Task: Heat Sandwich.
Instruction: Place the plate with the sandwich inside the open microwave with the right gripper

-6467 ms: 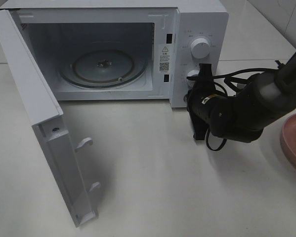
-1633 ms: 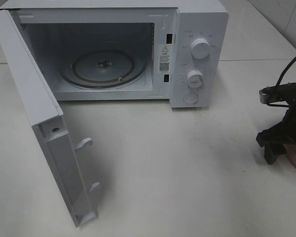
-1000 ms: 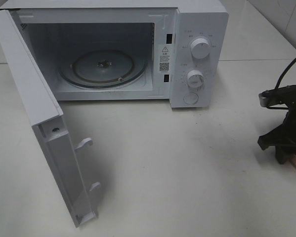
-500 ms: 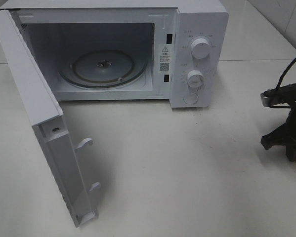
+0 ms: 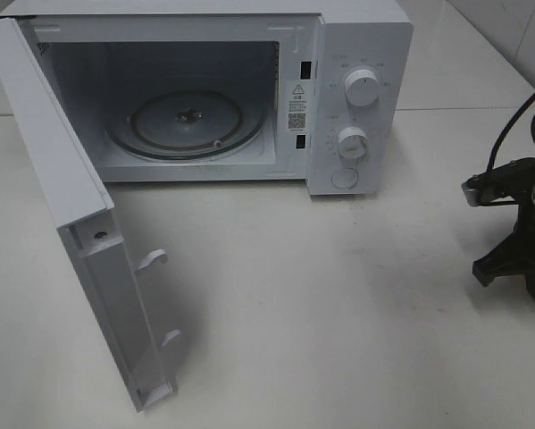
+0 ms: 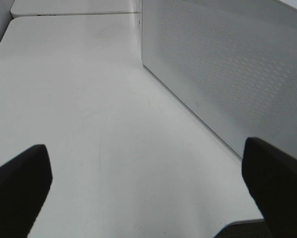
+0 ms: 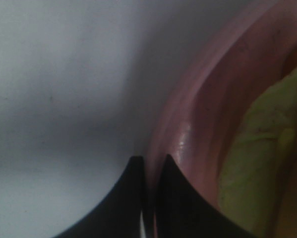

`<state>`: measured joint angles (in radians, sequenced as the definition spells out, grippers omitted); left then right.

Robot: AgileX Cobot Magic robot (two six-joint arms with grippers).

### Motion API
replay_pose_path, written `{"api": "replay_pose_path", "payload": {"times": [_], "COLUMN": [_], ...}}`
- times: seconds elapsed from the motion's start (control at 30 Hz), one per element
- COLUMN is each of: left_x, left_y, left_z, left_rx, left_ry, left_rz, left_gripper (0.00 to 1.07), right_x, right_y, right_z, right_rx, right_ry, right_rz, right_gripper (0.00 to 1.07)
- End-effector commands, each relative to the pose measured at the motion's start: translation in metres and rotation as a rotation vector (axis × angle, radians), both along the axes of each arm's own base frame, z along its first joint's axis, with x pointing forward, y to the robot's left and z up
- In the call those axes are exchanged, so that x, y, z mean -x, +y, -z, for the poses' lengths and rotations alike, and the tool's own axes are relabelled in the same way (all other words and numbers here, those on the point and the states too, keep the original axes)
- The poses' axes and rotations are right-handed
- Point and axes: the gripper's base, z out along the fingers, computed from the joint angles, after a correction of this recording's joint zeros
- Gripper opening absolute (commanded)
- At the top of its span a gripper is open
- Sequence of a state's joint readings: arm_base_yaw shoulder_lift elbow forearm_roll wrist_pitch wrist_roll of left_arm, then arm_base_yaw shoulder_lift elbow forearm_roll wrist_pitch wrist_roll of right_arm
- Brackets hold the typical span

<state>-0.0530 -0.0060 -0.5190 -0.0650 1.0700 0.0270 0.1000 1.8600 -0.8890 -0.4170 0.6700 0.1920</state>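
**Soft even light outside; wrist views blurred up close**

Exterior high view: bright and diffuse, with no hard glare. The white table (image 5: 356,304) reads slightly grey. The open microwave door (image 5: 71,206) throws a soft shadow onto the table on the view's right, so light comes from above and left. The cavity (image 5: 88,98) is dimmer and bluish, with a faint sheen on the turntable (image 5: 187,121).

Left wrist view: evenly lit. The left gripper (image 6: 148,193) shows only as black, out-of-focus shapes. The perforated panel (image 6: 227,64) is moderately sharp.

Right wrist view: dim, and the whole frame is soft. There is a small highlight on the pink plate (image 7: 188,129) rim, with grey shadow beside it. The sandwich (image 7: 257,163) is a greenish smear, and the right gripper (image 7: 150,198) is a dark silhouette.
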Motion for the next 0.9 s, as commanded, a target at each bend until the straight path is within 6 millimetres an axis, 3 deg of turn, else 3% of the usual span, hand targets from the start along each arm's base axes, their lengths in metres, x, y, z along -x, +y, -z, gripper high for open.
{"api": "replay_pose_path", "payload": {"times": [0.03,0.33,0.57,0.9], "left_x": [0.003,0.003,0.003,0.003], "left_y": [0.000,0.000,0.000,0.000], "left_z": [0.001,0.001,0.001,0.001], "left_rx": [0.004,0.004,0.004,0.005], "left_ry": [-0.018,-0.018,-0.018,-0.018], "left_rz": [0.001,0.001,0.001,0.001], "left_gripper": [1.00,1.00,1.00,1.00], "right_x": [0.004,0.009,0.014,0.031], "right_y": [0.004,0.014,0.012,0.026], "right_z": [0.000,-0.008,-0.039,-0.055], "right_rx": [0.044,0.096,0.108,0.123], "right_ry": [0.027,0.049,-0.017,-0.015], "right_rz": [-0.006,-0.045,-0.025,-0.072], "right_gripper": [0.00,0.00,0.00,0.00]}}
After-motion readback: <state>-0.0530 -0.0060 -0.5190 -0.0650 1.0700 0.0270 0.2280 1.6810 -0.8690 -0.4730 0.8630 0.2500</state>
